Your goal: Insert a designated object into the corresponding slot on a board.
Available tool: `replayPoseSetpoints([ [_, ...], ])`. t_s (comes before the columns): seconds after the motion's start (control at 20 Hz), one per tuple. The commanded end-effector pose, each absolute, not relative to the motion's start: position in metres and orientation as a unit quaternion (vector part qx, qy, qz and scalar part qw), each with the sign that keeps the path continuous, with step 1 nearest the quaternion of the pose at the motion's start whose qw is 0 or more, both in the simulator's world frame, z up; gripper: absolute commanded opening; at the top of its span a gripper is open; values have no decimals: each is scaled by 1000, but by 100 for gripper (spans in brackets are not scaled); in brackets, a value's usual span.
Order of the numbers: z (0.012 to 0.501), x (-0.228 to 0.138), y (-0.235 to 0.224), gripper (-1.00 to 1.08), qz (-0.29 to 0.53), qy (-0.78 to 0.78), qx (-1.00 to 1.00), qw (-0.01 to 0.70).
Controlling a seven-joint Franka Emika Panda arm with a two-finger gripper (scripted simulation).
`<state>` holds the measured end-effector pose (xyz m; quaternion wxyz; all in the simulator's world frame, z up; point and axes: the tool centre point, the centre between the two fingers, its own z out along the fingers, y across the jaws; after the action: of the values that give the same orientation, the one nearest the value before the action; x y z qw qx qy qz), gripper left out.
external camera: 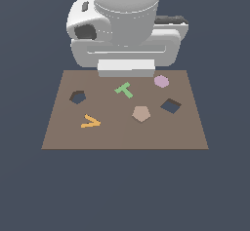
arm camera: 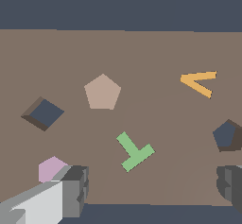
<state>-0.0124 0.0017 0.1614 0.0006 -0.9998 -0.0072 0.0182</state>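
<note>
While the gripper (arm camera: 153,190) hangs above the far edge of the board (external camera: 63,135), I see its fingers (arm camera: 75,190) spread wide in the wrist view, nothing between them. From the exterior view the arm's white body hides the fingertips, so I rely on the wrist camera for that.

Closest to the gripper lies the green T (external camera: 124,89), flat on the board, roughly under the gap between the fingers. Just beside one finger in the wrist view sits the lilac piece (external camera: 161,81), near the board's far edge toward the exterior view's right.

Farther out, the pentagon (external camera: 141,113) rests flat on the board's surface, near the middle, apart from everything else. On its right in the exterior view is the diamond cutout (external camera: 171,105). The slot (external camera: 77,97) is well apart from the pentagon, toward the exterior view's left, with the T between them. An orange V (external camera: 90,122) lies near the slot, on the camera side.
</note>
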Motion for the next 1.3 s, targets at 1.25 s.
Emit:
replayPoseSetpoints([
  [1.25, 59, 39, 43, 100, 2, -129, -992, 1],
])
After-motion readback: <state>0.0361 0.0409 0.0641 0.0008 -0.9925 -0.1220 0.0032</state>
